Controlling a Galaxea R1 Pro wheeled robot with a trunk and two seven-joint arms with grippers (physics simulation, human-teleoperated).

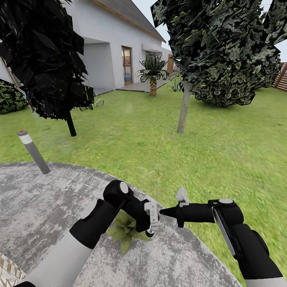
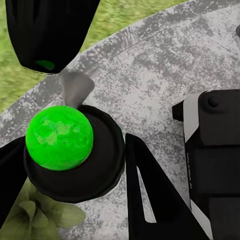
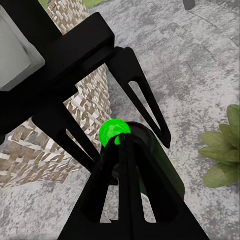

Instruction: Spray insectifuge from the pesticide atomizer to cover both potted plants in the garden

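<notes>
Over the round grey mottled stone patio [image 1: 48, 207], the left gripper [image 1: 151, 217] hangs above a speckled green potted plant [image 1: 125, 231], its spread unclear. The left gripper [image 3: 120, 150] pinches the dark green pesticide atomizer [image 1: 191, 212]; tilting its nozzle downward should wet the leaves.

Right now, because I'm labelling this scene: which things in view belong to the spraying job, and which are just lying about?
Job in hand:
- pesticide atomizer, held in the left end effector
- right end effector, tip at the atomizer
- potted plant

Lying about:
- bollard lamp
- wicker seat
- palm
- house
</notes>
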